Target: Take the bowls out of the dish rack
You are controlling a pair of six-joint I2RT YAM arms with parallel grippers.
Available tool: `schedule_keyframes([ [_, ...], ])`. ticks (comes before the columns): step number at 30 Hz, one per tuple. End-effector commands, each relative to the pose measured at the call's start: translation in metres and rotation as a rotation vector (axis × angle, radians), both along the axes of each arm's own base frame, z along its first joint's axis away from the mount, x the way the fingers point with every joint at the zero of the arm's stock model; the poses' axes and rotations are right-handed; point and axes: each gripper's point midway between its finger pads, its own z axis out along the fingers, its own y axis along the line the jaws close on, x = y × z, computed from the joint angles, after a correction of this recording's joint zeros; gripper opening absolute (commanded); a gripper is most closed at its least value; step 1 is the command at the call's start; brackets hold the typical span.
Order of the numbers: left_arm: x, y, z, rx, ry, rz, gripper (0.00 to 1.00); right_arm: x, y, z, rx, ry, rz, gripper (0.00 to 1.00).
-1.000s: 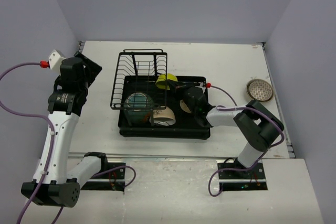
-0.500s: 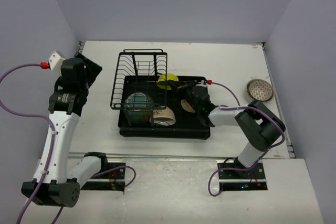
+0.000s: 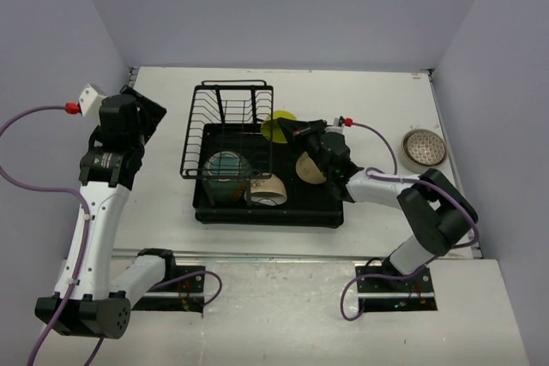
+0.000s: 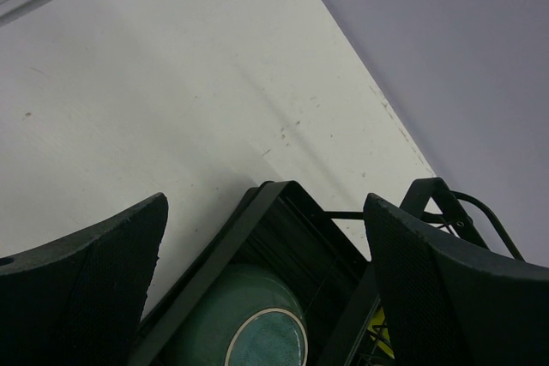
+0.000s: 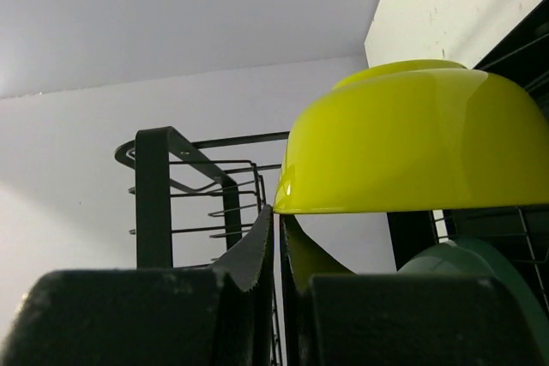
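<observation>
My right gripper [image 3: 294, 132] is shut on the rim of the yellow-green bowl [image 3: 276, 125], which it holds above the back of the dish rack [image 3: 268, 219]. In the right wrist view the fingertips [image 5: 264, 233] pinch the edge of the yellow-green bowl [image 5: 412, 139], held tipped on its side. In the rack's tray are a teal bowl [image 3: 227, 166], a beige bowl [image 3: 269, 191] on its side and a cream bowl [image 3: 308, 169]. Out to the left of the rack, my left gripper [image 3: 141, 114] is open and holds nothing. The left wrist view shows the rack's corner [image 4: 225, 248] and the teal bowl [image 4: 249, 323].
The upright wire plate holder [image 3: 225, 126] stands at the rack's back left, close to the held bowl. A brown-patterned bowl [image 3: 424, 147] sits on the table at the right. Grey walls enclose the white table [image 3: 154, 195] on three sides.
My right gripper has risen and drawn back a little with the yellow-green bowl, uncovering the cream bowl in the tray. The left arm has not moved.
</observation>
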Motion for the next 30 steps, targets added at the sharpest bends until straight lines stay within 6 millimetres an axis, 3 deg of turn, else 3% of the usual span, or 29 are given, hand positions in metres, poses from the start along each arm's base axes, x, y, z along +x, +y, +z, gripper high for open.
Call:
schedule_keyframes([
  [1,0.001,0.006,0.011,-0.015,-0.054,0.038,0.95,0.002,-0.003,0.042,0.031,-0.089,-0.006,0.0],
  [11,-0.002,0.006,0.01,-0.021,-0.058,0.048,0.95,0.004,-0.019,0.038,0.001,-0.071,-0.016,0.0],
  [30,-0.003,0.011,0.008,-0.008,-0.049,0.065,0.95,-0.005,-0.029,0.036,-0.079,-0.048,0.011,0.0],
])
